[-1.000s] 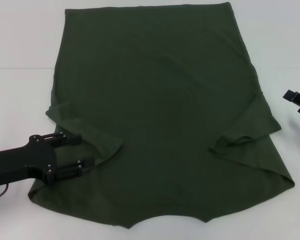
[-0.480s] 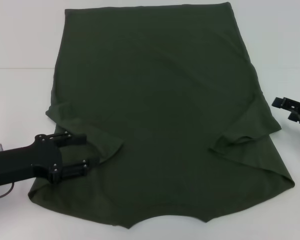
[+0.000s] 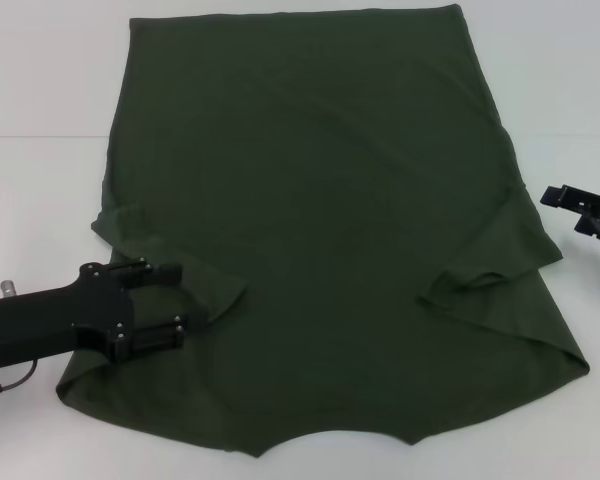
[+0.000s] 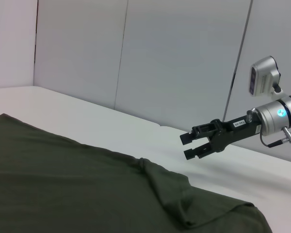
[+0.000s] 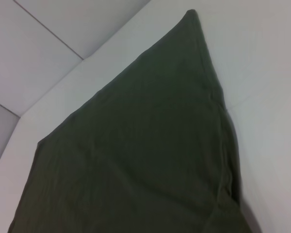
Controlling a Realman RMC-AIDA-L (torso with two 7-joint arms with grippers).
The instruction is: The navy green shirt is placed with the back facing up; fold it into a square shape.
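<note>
You have the shirt (image 3: 320, 230) spread flat on a white table (image 3: 40, 90), hem edge at the far side and neckline curve at the near edge, filling most of the centre of the head view. Both sleeves are folded inward over the body: the left sleeve (image 3: 185, 275) lies as a triangular flap on the robot's left, the right sleeve (image 3: 490, 265) as a matching flap on the robot's right. Your left gripper (image 3: 170, 302) sits low over the near left part of the shirt, its two black fingers (image 3: 158, 271) spread apart, with the tip of the left sleeve flap lying between and just beyond them. Your right gripper (image 3: 558, 195) is at the right edge of the head view, beside the shirt's right side and apart from the cloth; in the left wrist view (image 4: 190, 145) it hangs above the table with its fingers parted and nothing between them. A faint seam crosses the table surface on both sides of the shirt. Behind the table stand plain pale wall panels (image 4: 179, 58) with vertical joints.
</note>
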